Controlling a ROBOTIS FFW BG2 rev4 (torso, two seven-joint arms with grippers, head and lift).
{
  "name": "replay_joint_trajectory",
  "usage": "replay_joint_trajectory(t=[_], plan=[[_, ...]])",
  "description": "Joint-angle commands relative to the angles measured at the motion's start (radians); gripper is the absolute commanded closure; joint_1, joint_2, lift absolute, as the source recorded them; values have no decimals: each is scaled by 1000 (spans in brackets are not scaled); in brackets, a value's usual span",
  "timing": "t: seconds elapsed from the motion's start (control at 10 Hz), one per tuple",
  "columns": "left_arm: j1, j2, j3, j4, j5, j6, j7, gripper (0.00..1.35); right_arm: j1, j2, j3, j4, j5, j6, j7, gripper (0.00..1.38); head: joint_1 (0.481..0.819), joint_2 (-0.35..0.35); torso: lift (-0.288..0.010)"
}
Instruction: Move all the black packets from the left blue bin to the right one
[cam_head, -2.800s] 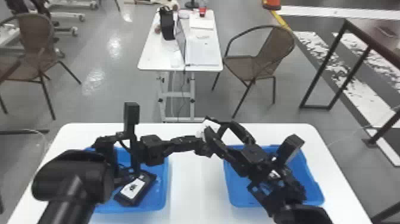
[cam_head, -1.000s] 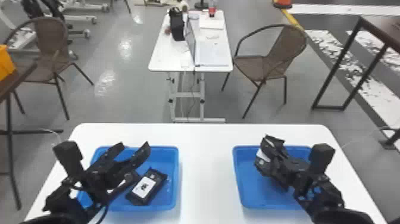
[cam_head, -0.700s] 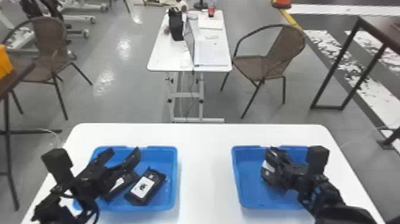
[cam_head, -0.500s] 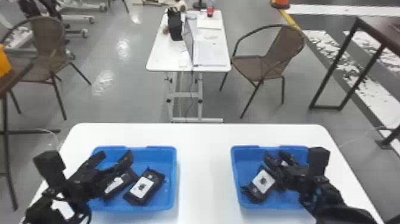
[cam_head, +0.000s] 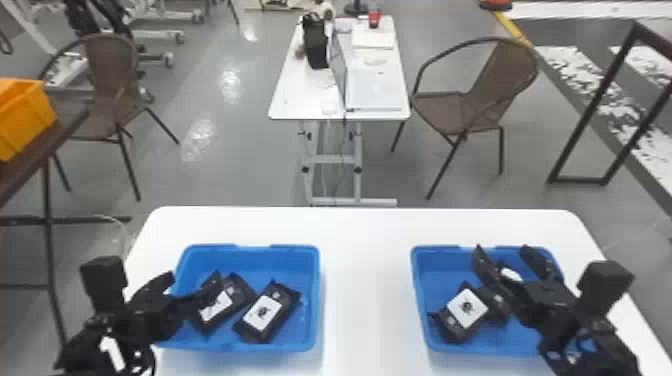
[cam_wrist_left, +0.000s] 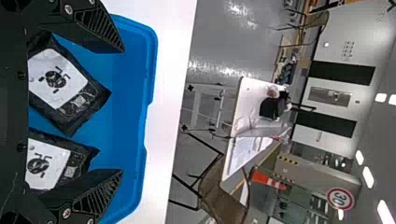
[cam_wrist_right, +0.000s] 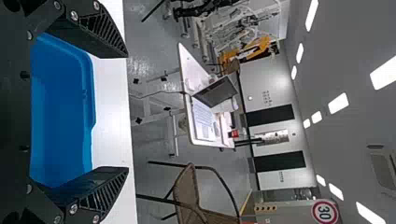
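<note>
Since a second ago, one black packet (cam_head: 466, 309) has gone from the right gripper (cam_head: 501, 248) into the right bin (cam_head: 419, 300), and the right gripper's fingers have spread apart; the left gripper (cam_head: 194, 276) has shifted left over the left bin (cam_head: 316, 300). That packet lies label up in the left part of the right bin. Two packets lie in the left bin, both label up: one near the middle (cam_head: 267, 312), one to its left (cam_head: 236, 295), partly behind the left gripper. Each gripper's fingers stand wide apart with nothing held.

Both bins sit on the white tabletop (cam_head: 367, 280); the arms cover the left bin's near left corner and the right bin's near right one. Beyond stands a white desk (cam_head: 300, 95) with a laptop (cam_head: 339, 70) and a black bag (cam_head: 316, 42), between two brown chairs (cam_head: 112, 65) (cam_head: 505, 70). A yellow bin (cam_head: 22, 117) rests on a dark table (cam_head: 65, 117) at far left.

The left wrist view gives both left packets' labels and, in the room behind, an orange cone (cam_wrist_left: 268, 179); the right wrist view gives the laptop's dark screen (cam_wrist_right: 217, 92) and a round red-rimmed sign (cam_wrist_right: 325, 212).
</note>
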Motion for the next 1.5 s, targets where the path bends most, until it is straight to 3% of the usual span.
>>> replay_joint_trajectory(t=[0.0, 0.1, 0.3, 0.5, 0.6, 0.8, 1.1, 1.4], plan=[[-40, 28, -7, 27, -85, 44, -27, 130, 68, 8, 21, -95, -49, -9, 1, 159, 695, 52, 0], [-75, 47, -15, 64, -163, 65, -66, 139, 101, 17, 31, -146, -53, -14, -1, 160, 695, 59, 0], [-150, 57, -18, 162, -324, 61, -133, 137, 115, 17, 62, -141, -131, -32, 1, 160, 695, 91, 0], [-264, 71, -35, 294, -536, 36, -253, 139, 110, 17, 99, -142, -145, -32, 1, 160, 695, 110, 0], [-310, 90, -73, 355, -626, 33, -299, 136, 107, 17, 108, -139, -151, -32, 1, 160, 695, 119, 0], [-386, 129, -161, 481, -704, 19, -357, 139, 107, 17, 108, -138, -158, -32, 1, 162, 695, 126, 0], [-469, 134, -224, 625, -865, -9, -420, 139, 103, 17, 114, -127, -171, -32, 1, 162, 695, 113, 0], [-486, 123, -234, 681, -959, 33, -423, 142, 103, 17, 120, -110, -191, -35, 2, 162, 695, 118, 0]])
